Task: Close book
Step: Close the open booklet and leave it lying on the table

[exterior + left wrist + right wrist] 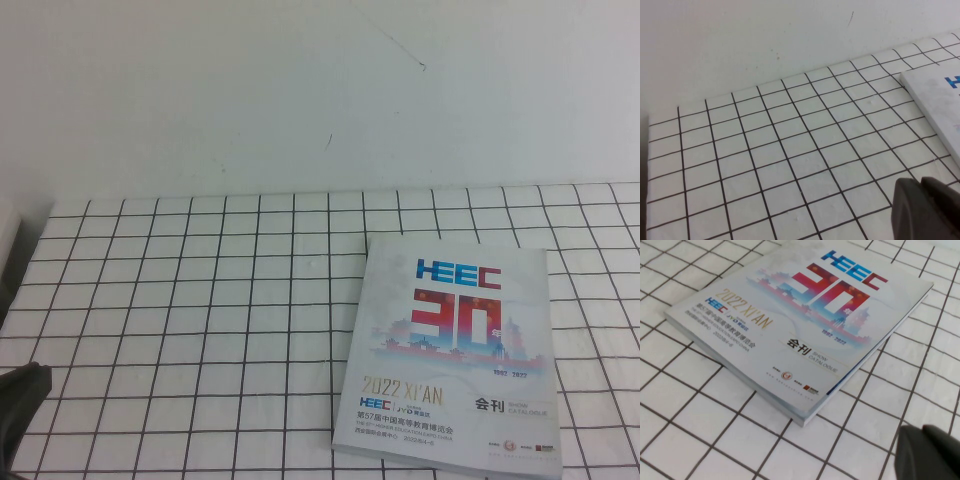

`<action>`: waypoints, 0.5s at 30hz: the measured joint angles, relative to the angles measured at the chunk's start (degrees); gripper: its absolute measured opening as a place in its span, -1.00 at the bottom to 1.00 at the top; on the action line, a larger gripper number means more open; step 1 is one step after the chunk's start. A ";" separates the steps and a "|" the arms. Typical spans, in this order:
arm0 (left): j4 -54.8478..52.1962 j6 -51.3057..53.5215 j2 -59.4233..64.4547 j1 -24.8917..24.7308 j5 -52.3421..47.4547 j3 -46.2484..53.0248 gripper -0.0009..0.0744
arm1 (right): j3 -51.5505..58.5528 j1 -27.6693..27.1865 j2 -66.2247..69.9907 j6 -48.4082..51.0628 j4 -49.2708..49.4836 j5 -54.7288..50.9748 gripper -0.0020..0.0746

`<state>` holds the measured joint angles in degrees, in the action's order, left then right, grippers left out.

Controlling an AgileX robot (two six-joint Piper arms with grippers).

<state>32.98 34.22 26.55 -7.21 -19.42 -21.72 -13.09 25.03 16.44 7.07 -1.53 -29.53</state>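
Note:
The book lies flat and closed on the checkered table, front cover up, printed "HEEC 30" and "2022 XI'AN". It sits at the right front of the high view. My left gripper is a dark shape at the table's front left, far from the book; in its wrist view the left gripper has both fingers pressed together with nothing between them, and a corner of the book shows beyond. My right gripper hovers shut just off the book near its lower corner, clear of it.
A white cloth with a black grid covers the table. A white wall rises right behind its far edge. The table's left edge shows in the left wrist view.

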 joint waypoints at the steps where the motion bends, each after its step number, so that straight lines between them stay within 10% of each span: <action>1: 0.00 0.00 0.00 0.00 0.00 0.00 -0.99 | 0.00 0.00 0.00 0.00 0.00 -0.47 -0.95; 15: 0.26 -0.26 -7.82 0.00 4.68 7.16 -0.99 | 0.00 0.00 0.00 0.00 0.15 -1.11 -0.95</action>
<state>33.24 33.96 18.72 -7.21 -14.74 -14.56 -13.09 25.03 16.44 7.07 -1.37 -30.64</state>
